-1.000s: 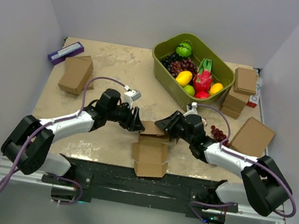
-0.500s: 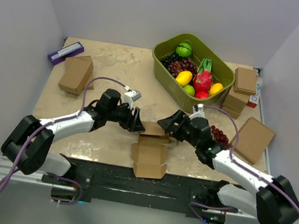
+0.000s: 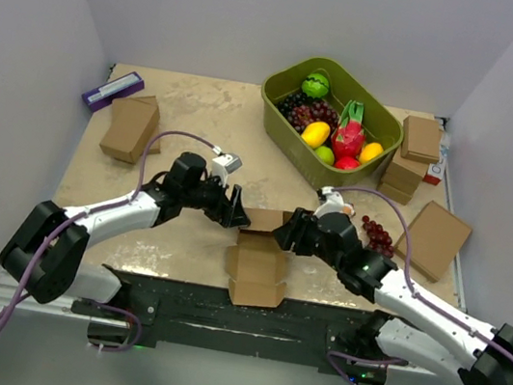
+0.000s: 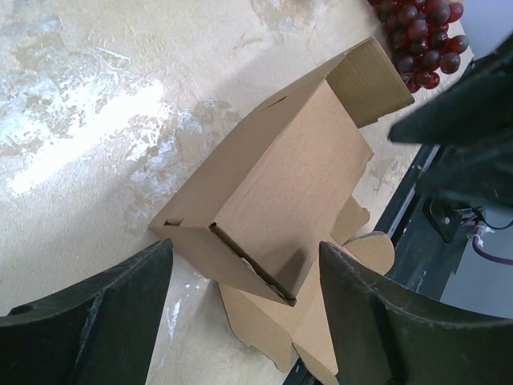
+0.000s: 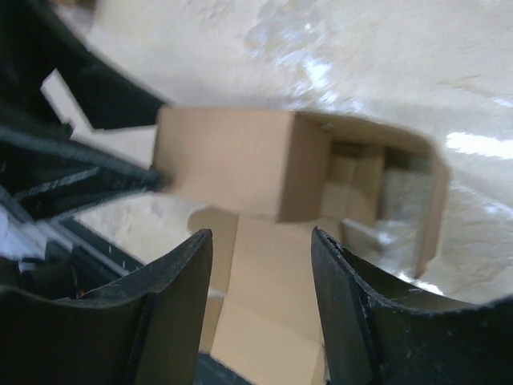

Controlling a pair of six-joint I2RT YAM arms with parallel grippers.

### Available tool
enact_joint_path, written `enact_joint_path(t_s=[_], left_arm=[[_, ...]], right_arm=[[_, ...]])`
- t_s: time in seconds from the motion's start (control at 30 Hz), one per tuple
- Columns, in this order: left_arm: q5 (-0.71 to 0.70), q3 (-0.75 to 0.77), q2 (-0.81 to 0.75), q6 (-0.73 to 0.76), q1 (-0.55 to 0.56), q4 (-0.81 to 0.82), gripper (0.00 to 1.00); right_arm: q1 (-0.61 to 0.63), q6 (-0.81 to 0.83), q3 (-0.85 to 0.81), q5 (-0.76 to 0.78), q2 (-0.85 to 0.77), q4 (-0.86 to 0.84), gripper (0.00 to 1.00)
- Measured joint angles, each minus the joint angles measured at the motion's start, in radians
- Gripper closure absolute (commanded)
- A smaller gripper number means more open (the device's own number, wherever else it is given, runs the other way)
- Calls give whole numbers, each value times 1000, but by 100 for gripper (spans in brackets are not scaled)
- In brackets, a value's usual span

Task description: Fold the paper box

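Note:
The paper box [image 3: 259, 252] is plain brown cardboard, half-folded, lying at the near middle of the table with its flat lid panel reaching the front edge. Its folded body shows in the left wrist view [image 4: 280, 192] and in the right wrist view [image 5: 264, 172], with an open end to the right. My left gripper [image 3: 236, 215] is open and empty just left of the box's far part. My right gripper [image 3: 281, 235] is open and empty, just right of the box.
A green tub [image 3: 381, 132] of fruit stands at the back right. Loose grapes [image 3: 376, 233] lie behind my right arm. Ready-made brown boxes are stacked at the right [image 3: 417, 154], one [image 3: 436, 239] lies flat nearby, another stack [image 3: 131, 127] and a purple item [image 3: 112, 89] at back left.
My right gripper has moved toward the near side along the box's right side. My left arm has hardly moved. The box has stayed in place.

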State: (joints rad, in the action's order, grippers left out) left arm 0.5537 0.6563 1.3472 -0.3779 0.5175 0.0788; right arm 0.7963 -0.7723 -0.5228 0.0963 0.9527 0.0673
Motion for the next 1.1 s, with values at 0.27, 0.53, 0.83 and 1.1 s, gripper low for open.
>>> enact_joint_path(t_s=[0.27, 0.53, 0.83, 1.1], left_arm=[[-13, 2, -1, 5, 0, -22, 23], [-24, 4, -1, 9, 0, -41, 33], [-19, 11, 21, 21, 0, -39, 26], [-27, 11, -25, -5, -11, 3, 21]], right_arm=[[134, 85, -142, 114, 151, 59, 51], [134, 121, -152, 160, 320, 88, 49], [121, 151, -135, 227, 290, 80, 41], [43, 255, -115, 221, 283, 18, 39]])
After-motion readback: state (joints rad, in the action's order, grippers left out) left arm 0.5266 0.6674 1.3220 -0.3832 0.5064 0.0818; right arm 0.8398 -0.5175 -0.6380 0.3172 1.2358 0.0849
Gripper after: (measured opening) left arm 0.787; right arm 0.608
